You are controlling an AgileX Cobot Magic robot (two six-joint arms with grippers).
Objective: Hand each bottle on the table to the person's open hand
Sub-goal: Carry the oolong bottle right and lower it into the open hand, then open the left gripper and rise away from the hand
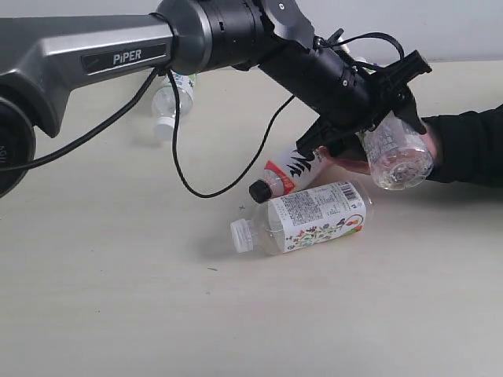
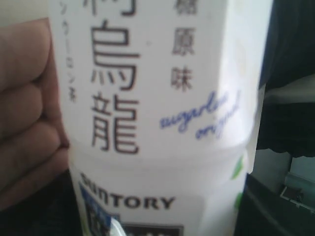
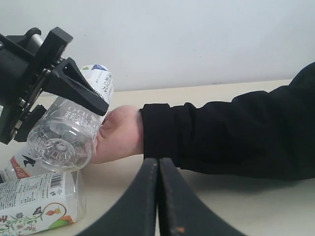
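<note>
The left jaws are clamped across a clear Suntory oolong-tea bottle [image 1: 397,153]. They hold it tilted above the bench [image 1: 118,314] and against the person's open hand [image 3: 120,135], whose fingers [image 2: 29,128] lie along the white label. I cannot tell whether that hand has a grip on it yet. The right jaws are closed on nothing, tips together, near the person's black sleeve [image 3: 231,137].

The main risk, as I judge it, is timing. If the left jaws let go before the hand closes, the bottle drops toward the black-capped bottle [image 1: 287,177] and the floral-labelled bottle [image 1: 310,216]. Both lie on their sides just below it and would probably roll if struck. The person's fingers are close to the jaw tips, so a small shift could pinch them. The left arm's black cable [image 1: 204,188] loops down near the black cap and could drag that bottle when the arm pulls away.

The held bottle looks empty: its base is see-through with nothing pooled. The floral one shows no liquid where its label stops. A green-labelled bottle [image 1: 174,98] sits farther back, partly behind the arm, and its contents are too hidden to judge.
</note>
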